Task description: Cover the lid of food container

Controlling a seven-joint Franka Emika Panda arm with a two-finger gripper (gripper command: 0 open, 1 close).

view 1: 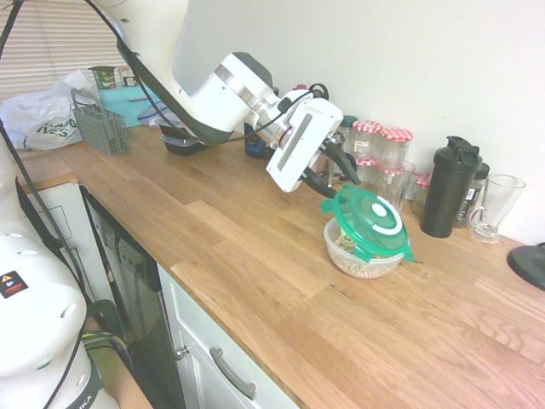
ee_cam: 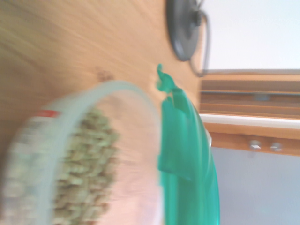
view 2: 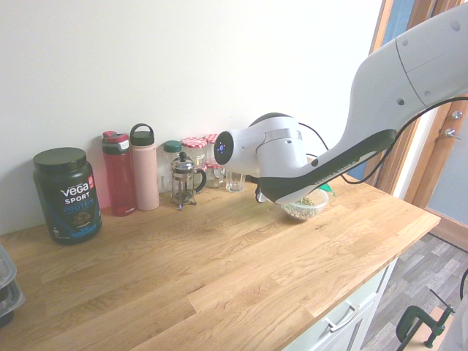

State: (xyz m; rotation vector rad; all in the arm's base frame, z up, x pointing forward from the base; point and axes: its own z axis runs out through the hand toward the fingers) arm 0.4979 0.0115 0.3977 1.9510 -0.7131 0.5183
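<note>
In the first exterior view the white arm comes in from ten o'clock, and its pincer [view 1: 339, 173] hangs just at eleven o'clock of the lid [view 1: 372, 221]. The dark fingers stand a little apart; whether they touch the lid's upper rim I cannot tell. The green lid sits tilted on the food container [view 1: 358, 254], its high edge towards the pincer and its low edge overhanging the bowl at four o'clock. The bowl, with cereal inside, rests on the wooden tabletop [view 1: 255, 256]. At one o'clock of it stand red-checked jars [view 1: 383, 145], a black shaker bottle [view 1: 448, 186] and a clear glass [view 1: 496, 207].

In the second exterior view the arm reaches in from two o'clock and hides most of the lid [view 2: 307, 208]; only a sliver of green shows. The pincer is hidden here. A protein tub [view 2: 66, 194], two bottles [view 2: 133, 172] and a French press [view 2: 185, 179] line the wall at nine o'clock.

The wrist view, blurred, shows the bowl's clear rim [ee_cam: 117, 93] with cereal [ee_cam: 84, 173] inside, and the green lid [ee_cam: 187, 164] edge-on beside it.
</note>
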